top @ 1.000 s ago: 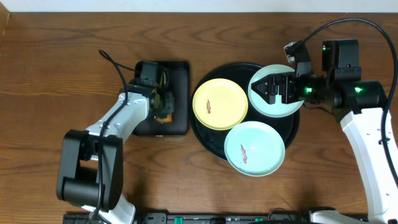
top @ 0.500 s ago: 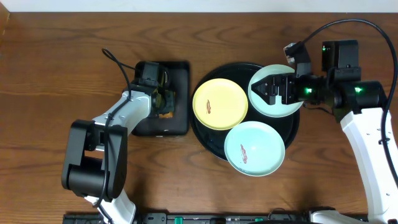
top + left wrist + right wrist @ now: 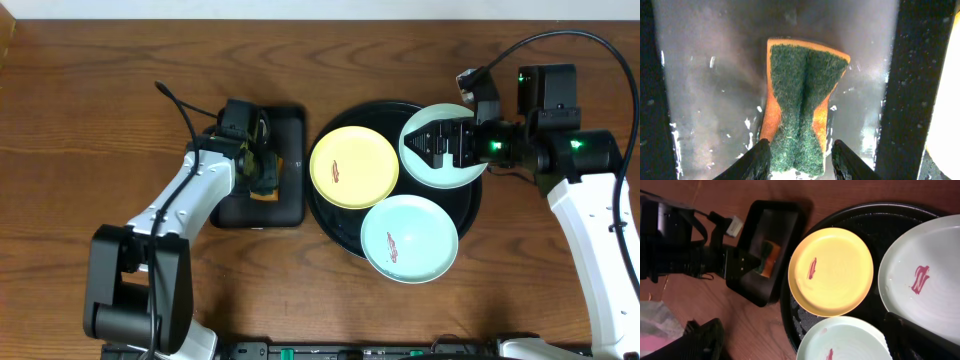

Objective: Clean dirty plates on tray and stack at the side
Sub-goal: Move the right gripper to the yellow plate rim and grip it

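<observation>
From where I stand, the left gripper [image 3: 801,160] is down over the small rectangular black tray [image 3: 290,125] at the left of the table [image 3: 100,100]. Its jaws are parted, one on each side of the near end of a sponge [image 3: 802,100] that lies green scouring face up on the wet tray floor. The sponge is pinched in at the waist. The fingertips sit so close to its orange flanks that I cannot tell whether they are squeezing it or have let it go. That looks like the place for wetting and fetching the scrubber, which would explain why this arm is there and not at the dishes. All three plates are on the big round tray [image 3: 335,225] to the right, none yet stacked at the side. The yellow plate [image 3: 354,167] is on the tray's left part. One mint plate [image 3: 925,245] is at the far right, leaning onto the rim. The other mint plate [image 3: 408,238] is nearest, lapping over the near edge. Each has a red streak at its centre, so I judge that no cleaning has begun. The right gripper [image 3: 437,141] hangs over the far mint plate with its jaws spread wide and gripping nothing. It is probably placed to steady or lift the yellow plate once the sponge arrives.
</observation>
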Controlling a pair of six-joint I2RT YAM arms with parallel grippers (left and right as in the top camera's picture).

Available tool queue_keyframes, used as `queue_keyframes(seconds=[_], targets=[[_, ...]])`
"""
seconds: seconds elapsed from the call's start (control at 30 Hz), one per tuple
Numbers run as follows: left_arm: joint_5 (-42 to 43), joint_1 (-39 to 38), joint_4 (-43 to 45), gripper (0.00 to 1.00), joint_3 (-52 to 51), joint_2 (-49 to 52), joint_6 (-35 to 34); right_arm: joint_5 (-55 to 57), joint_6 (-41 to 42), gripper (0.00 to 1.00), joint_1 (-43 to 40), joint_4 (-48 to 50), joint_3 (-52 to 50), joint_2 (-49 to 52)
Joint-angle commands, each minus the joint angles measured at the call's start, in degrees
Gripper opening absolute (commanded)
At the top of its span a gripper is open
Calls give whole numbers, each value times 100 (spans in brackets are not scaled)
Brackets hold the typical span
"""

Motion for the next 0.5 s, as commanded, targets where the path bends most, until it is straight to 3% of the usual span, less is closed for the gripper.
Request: queue_keyframes(seconds=[0.0, 0.17, 0.27, 0.4, 0.47], targets=[[20, -7, 15, 41, -131, 155, 46, -35, 33, 99, 66, 11, 76, 11], [20, -46, 98, 25, -291, 575, -138, 892, 31, 92, 481, -22, 74, 149], [-107, -42, 138, 8, -291, 654, -24, 1902, 269, 84, 837, -59, 74, 363], [-256, -17, -39, 7, -55, 525, -31, 2693, 623, 72, 1099, -114, 74, 811], [-256, -17, -409, 7, 254, 358, -31, 2697, 702, 60, 1145, -94, 74, 1185]])
